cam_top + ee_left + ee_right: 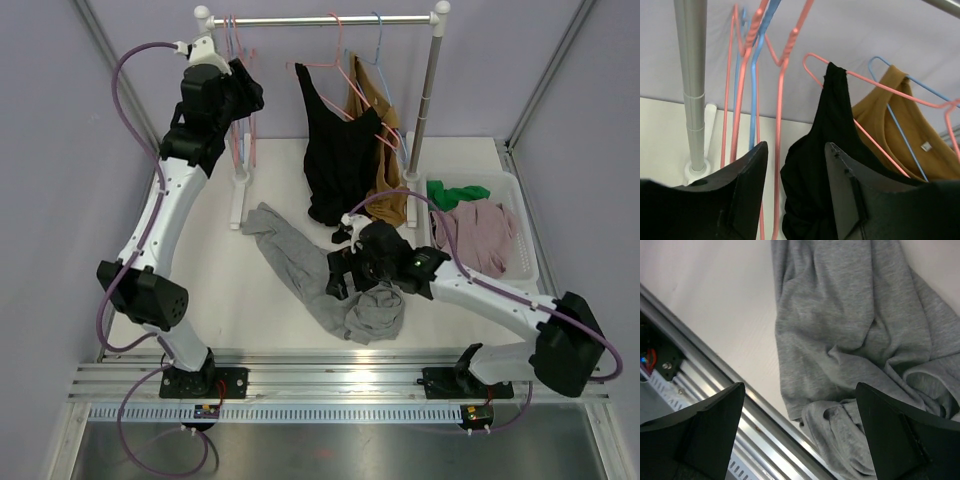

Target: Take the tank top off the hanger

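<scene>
The black tank top (335, 150) hangs on a pink hanger (322, 68) at the middle of the rail. In the left wrist view it (832, 125) hangs by one strap from that pink hanger (875, 84). My left gripper (248, 97) is raised beside the rack's left end, open and empty (796, 146), facing the tank top and apart from it. My right gripper (342, 272) is open and empty (800, 386), low over a grey garment (850, 325) that lies on the table.
A brown top (385, 130) hangs on a blue hanger behind the tank top. Empty pink and blue hangers (752, 75) hang by the left pole (692, 85). A white basket (515, 200) with green and pink clothes stands at the right. The grey garment (310, 275) spreads over the middle of the table.
</scene>
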Controlling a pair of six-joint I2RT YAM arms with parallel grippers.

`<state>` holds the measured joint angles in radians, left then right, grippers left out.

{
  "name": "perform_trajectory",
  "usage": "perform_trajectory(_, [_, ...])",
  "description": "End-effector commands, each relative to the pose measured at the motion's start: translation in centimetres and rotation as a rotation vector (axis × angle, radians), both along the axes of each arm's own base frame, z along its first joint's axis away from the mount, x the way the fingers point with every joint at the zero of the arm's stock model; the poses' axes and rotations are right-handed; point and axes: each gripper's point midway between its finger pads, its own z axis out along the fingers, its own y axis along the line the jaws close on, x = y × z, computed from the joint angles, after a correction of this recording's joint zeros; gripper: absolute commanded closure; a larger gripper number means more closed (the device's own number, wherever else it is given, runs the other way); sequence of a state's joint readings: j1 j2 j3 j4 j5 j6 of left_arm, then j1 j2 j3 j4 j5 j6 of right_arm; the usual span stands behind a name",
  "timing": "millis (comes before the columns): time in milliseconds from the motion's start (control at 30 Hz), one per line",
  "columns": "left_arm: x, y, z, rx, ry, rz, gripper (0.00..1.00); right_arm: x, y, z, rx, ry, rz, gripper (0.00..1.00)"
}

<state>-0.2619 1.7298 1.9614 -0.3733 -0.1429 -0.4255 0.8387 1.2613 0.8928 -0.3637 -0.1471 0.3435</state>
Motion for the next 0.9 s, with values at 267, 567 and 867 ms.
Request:
perform_trajectory(267, [-13.0,-0.4,8.2,-0.079,-0.194,-0.216,0.15,6.6,3.5,-6.0,-0.303,-0.083,-0.069,0.00])
perform_trajectory(567, [-21.7,1.4,6.7,-0.061,-0.191,-0.245,0.01,7.7,4.2,-11.5,-0.430,-0.073,-0.027,0.06])
perform_trajectory(867, [-29.7,6.6,0.3,-0.031,-0.175,-0.078,0.01,6.6,5.3,-6.8,-0.320,-0.156,0.005,1.00])
